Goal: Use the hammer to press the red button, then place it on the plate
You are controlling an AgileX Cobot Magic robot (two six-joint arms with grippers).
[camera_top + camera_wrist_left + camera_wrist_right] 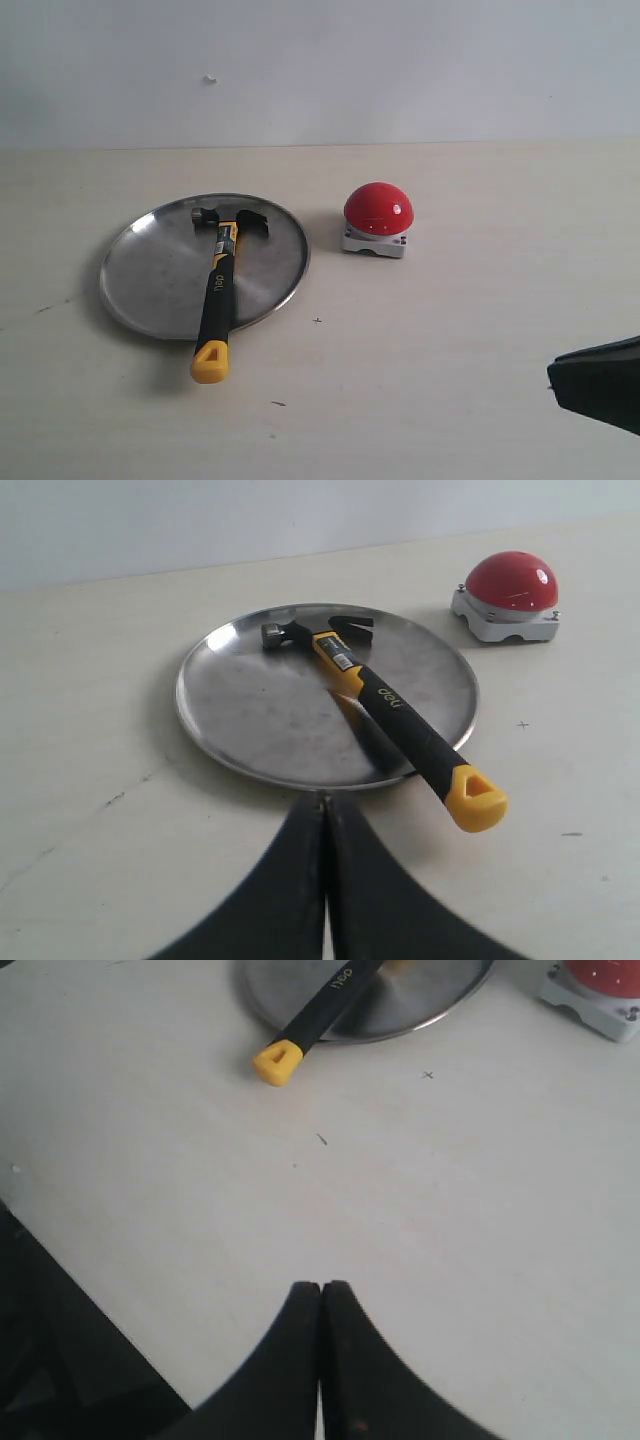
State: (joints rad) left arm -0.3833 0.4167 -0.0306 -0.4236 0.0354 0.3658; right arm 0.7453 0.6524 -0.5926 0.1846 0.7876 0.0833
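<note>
The hammer (217, 293) is seen laid across the plate (150, 270). Its dark head rests inside near the far rim, and its black handle crosses the near rim so that the yellow end juts out over the pale table (450, 400). The red button (379, 208) is set on the table just to the right of the plate, apart from its rim. The left gripper (323, 802) is pointed toward the plate's near edge, its two black fingers pressed together with nothing between them. The right gripper (320, 1290) is likewise closed and empty, and is kept well apart from the hammer; only a dark tip of it is caught at the lower right edge of the exterior view. A few small dark specks are scattered on the tabletop.
</note>
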